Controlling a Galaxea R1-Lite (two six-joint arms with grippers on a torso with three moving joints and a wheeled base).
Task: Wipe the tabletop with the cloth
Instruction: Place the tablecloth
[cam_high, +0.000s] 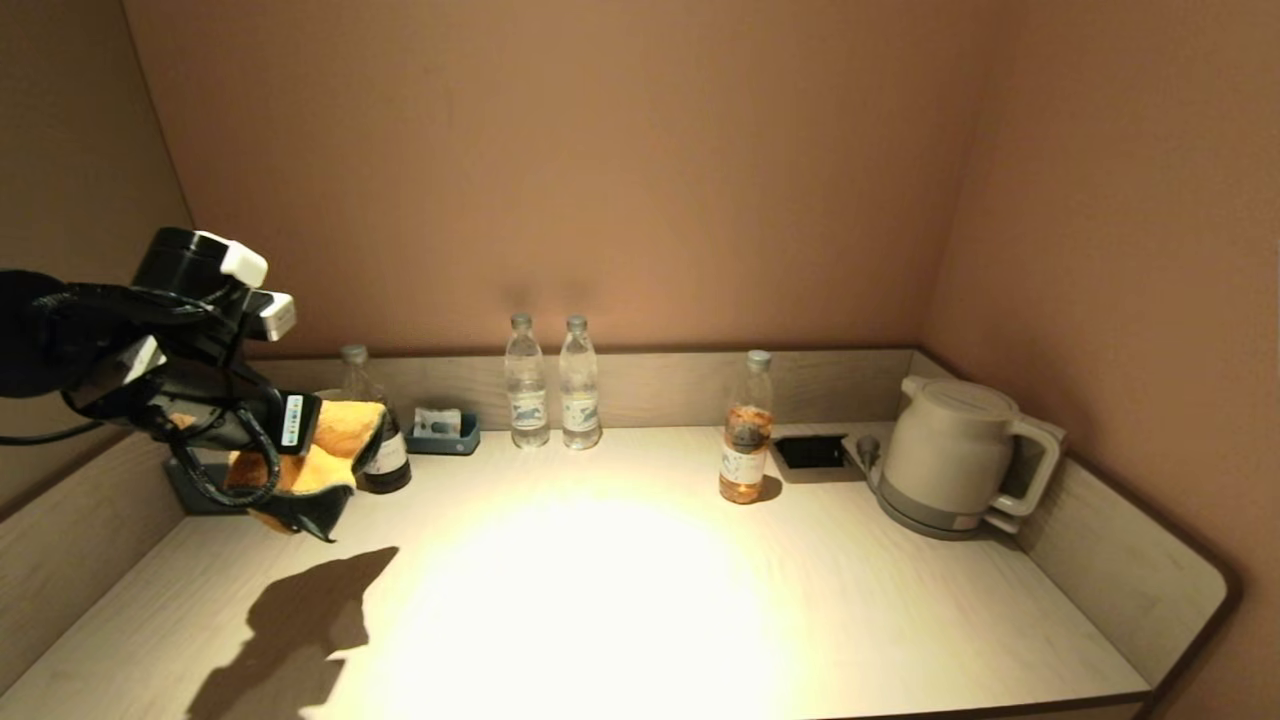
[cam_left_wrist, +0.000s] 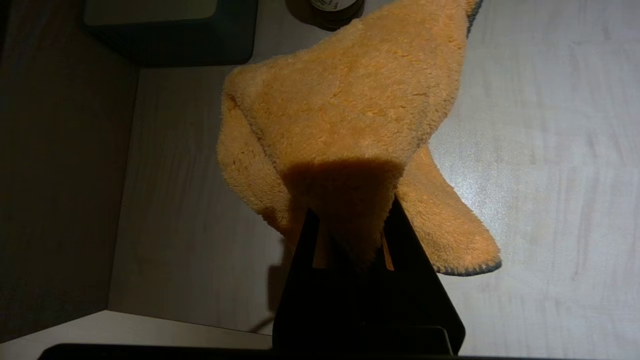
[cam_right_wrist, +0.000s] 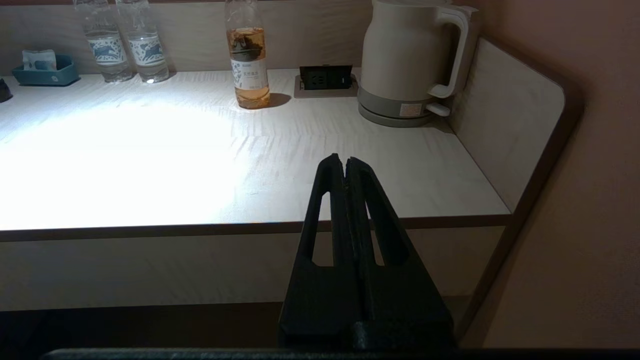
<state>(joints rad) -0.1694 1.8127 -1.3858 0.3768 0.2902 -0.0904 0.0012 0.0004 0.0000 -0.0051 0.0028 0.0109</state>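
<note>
My left gripper (cam_high: 300, 470) is shut on an orange fleecy cloth (cam_high: 320, 455) and holds it in the air above the front left part of the pale wood tabletop (cam_high: 620, 590). In the left wrist view the cloth (cam_left_wrist: 350, 110) hangs from between the fingers (cam_left_wrist: 307, 235) over the tabletop (cam_left_wrist: 550, 150), not touching it. My right gripper (cam_right_wrist: 346, 161) is shut and empty, parked off the table in front of its right front edge, and is out of the head view.
Along the back wall stand a dark bottle (cam_high: 375, 440), a small teal tray (cam_high: 445, 435), two clear water bottles (cam_high: 550, 385), a tea bottle (cam_high: 748, 430), a socket panel (cam_high: 810, 452) and a beige kettle (cam_high: 950, 455). A dark box (cam_left_wrist: 170, 30) sits in the left corner.
</note>
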